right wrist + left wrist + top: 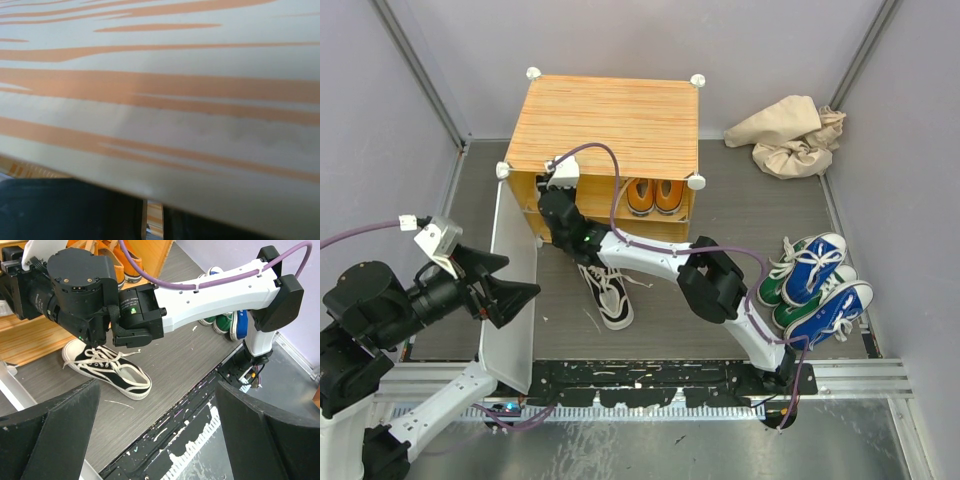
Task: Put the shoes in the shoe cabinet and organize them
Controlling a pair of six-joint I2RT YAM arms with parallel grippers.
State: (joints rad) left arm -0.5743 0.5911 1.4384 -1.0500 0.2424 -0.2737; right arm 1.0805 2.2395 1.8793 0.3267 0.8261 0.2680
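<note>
The shoe cabinet point(605, 125) stands at the back, its white door point(515, 345) swung open to the left. An orange pair point(655, 196) sits on its shelf and also shows in the left wrist view point(120, 260). One white-and-black shoe point(608, 292) lies on the floor in front point(112, 371). My right gripper point(552, 195) reaches into the cabinet's left side under the top board. Its wrist view shows only wood grain point(160, 100) and dark finger bases close together point(152, 220), tips hidden. My left gripper point(520, 278) is open and empty by the door point(157, 390).
Blue shoes point(817, 265) and green shoes point(775, 285) lie in a cluster on the floor at the right. A beige cloth bundle point(790, 135) lies at the back right. The right arm point(720, 285) spans the floor in front of the cabinet. Grey walls enclose the area.
</note>
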